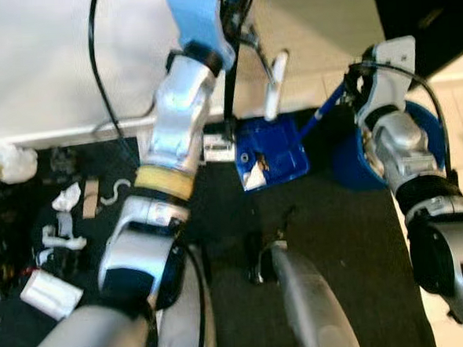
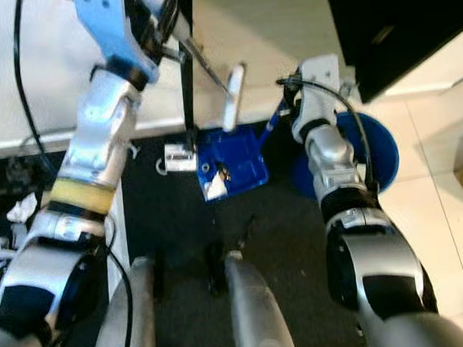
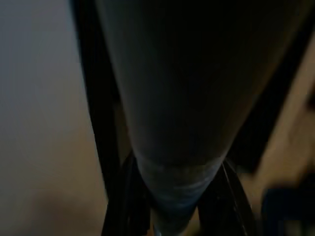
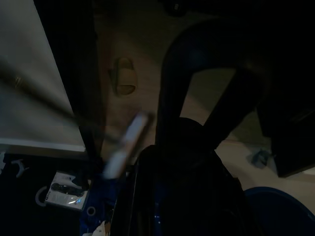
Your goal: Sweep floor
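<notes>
A blue dustpan [image 1: 282,158] lies on the dark mat [image 1: 345,237] with a white scrap [image 1: 255,177] in it. Its blue handle rises to my right gripper [image 1: 357,78], which is shut on it. My left arm is raised, and its gripper [image 1: 233,4] at the top edge is shut on a broom's silver rod. The rod slants down to a white broom head [image 1: 276,84] that hangs just above the pan's far edge. In the left wrist view the grey rod [image 3: 172,147] runs between the black fingers [image 3: 120,196].
White paper scraps [image 1: 64,201], a white box [image 1: 50,295] and a crumpled tissue [image 1: 7,164] litter the mat on my left. A small white device [image 1: 218,149] lies beside the pan, by a thin black pole [image 1: 230,87]. A blue round bin [image 2: 380,153] stands behind my right arm.
</notes>
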Tool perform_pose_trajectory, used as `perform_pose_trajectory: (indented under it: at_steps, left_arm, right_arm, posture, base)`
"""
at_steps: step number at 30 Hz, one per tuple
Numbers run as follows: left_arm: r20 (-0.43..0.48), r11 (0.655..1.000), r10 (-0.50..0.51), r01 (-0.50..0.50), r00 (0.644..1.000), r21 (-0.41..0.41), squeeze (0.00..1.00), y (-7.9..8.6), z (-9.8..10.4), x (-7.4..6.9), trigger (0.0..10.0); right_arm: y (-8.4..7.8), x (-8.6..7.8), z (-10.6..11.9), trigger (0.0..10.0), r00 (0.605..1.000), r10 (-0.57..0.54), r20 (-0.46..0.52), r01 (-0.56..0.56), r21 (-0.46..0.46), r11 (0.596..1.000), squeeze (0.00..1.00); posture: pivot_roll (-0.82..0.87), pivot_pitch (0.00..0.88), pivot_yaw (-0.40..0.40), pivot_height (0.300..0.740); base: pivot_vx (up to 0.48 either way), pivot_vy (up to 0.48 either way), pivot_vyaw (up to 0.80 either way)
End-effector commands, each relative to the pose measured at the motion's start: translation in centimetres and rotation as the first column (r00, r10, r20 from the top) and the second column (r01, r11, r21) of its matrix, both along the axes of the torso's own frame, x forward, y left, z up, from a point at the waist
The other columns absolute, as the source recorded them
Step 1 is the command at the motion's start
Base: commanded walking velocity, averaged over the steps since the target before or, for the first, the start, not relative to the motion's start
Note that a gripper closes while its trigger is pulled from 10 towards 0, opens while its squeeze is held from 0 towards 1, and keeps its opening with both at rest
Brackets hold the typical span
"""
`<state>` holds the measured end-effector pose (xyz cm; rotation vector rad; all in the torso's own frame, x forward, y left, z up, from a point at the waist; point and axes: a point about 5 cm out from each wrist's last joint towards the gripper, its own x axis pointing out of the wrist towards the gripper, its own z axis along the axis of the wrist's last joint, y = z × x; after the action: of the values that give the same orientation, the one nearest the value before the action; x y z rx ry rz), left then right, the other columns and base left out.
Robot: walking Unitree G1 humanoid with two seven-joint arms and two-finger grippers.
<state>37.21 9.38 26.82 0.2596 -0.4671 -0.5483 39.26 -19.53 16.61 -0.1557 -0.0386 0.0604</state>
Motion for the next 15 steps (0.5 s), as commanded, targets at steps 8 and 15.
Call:
perform_pose_trajectory:
  at_steps: [8,15]
  left_arm:
    - [0.043,0.947,0.03,-0.042,0.999,0.319,0.0,5.5,0.7,-1.4,10.0]
    - [0.096,0.945,0.132,-0.154,0.987,0.287,0.0,8.1,2.0,-1.9,10.0]
  right_arm:
    - [-1.7,-2.3,-6.1,10.0,0.965,-0.063,-0.254,0.059,-0.023,0.998,0.0]
    - [-1.8,-2.3,-6.0,10.0,0.965,-0.067,-0.253,0.063,-0.025,0.998,0.0]
  posture:
    - [0.11,0.431,-0.067,0.74]
    - [0.11,0.433,-0.069,0.74]
  base:
    - [0.0,0.0,0.0]
    - [0.0,0.0,0.0]
